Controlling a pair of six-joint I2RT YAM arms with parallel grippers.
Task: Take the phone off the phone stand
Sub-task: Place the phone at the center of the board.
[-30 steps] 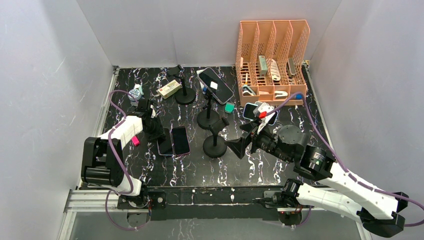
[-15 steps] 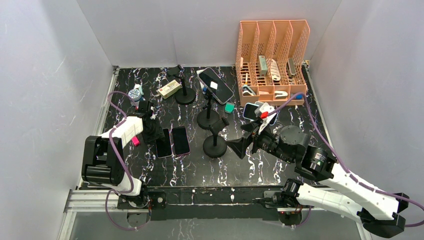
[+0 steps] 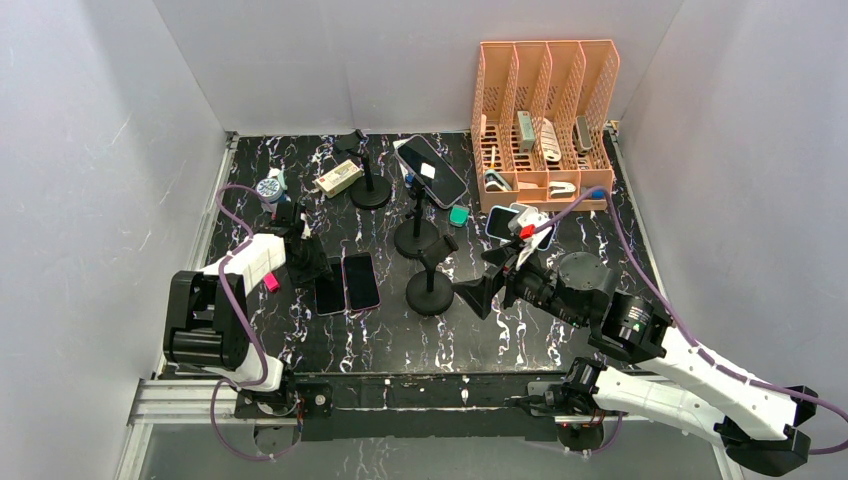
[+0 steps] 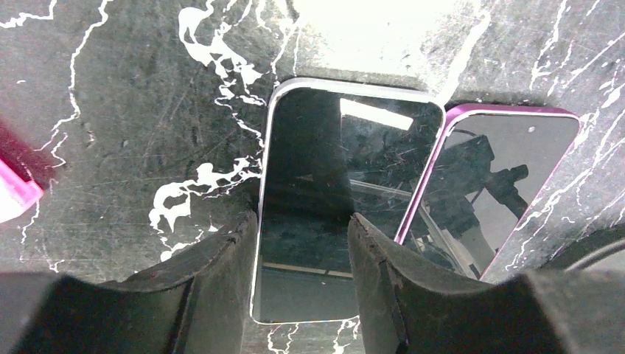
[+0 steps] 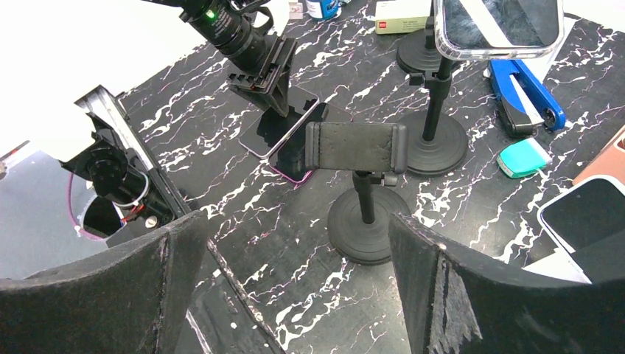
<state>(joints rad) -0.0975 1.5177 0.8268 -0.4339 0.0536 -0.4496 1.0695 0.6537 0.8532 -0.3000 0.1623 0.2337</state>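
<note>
Left wrist view: the left gripper (image 4: pixel 302 221) has just spread its jaws and let go. The silver-edged phone (image 4: pixel 332 162) lies flat on the table mid-frame, beside a magenta phone (image 4: pixel 508 162). The near stand (image 5: pixel 356 147), centre of the right wrist view, holds nothing, so that removal looks finished. The right gripper (image 5: pixel 298 228) gapes wide, empty.

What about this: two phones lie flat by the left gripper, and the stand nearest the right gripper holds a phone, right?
No: that nearest stand is empty, as the right wrist view shows. The silver-edged phone and the magenta phone do lie flat by the left gripper.
</note>
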